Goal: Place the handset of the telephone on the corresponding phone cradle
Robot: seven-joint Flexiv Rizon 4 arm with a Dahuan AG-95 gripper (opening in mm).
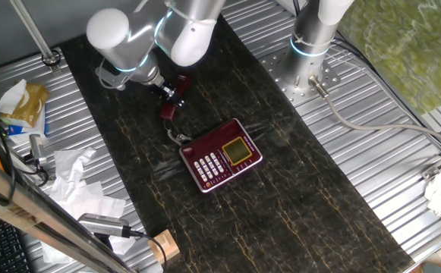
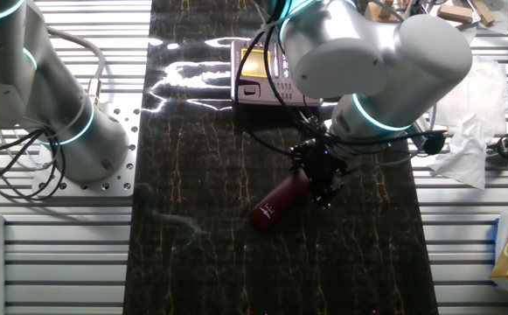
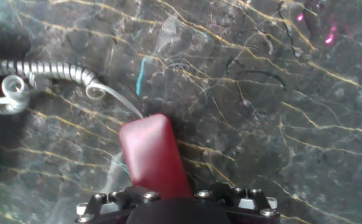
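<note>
A dark marbled mat (image 1: pixel 281 197) runs the length of the ribbed metal table (image 1: pixel 402 152), and the silver arm (image 1: pixel 140 34) leans in over the mat's far end in one fixed view. Crumpled white paper (image 1: pixel 76 178) and a small wooden block (image 1: pixel 163 246) sit off the mat on the table's left side.

The telephone (image 1: pixel 222 155) lies flat near the middle of the mat, keypad and yellow-green display facing up. Its phone cradle (image 1: pixel 205 139), the long dark red strip on the edge facing the arm, has nothing resting in it.

The handset (image 2: pixel 280 202) is apart from the base, with bare mat between them. In the other fixed view it is a dark red bar slanting from the tool down toward the mat; whether its free end touches the surface cannot be told. The hand view shows the other, rounded end (image 3: pixel 151 154) sticking out past the fingers, over the marbled mat.

The gripper (image 2: pixel 319 182) is clamped on the handset near its upper end, black fingers pressed to either side of the bar, so most of the handset's length reaches out beyond the tool.

The curly cord (image 3: pixel 40 78) leaves the handset's rounded end and coils away to the left in the hand view
</note>
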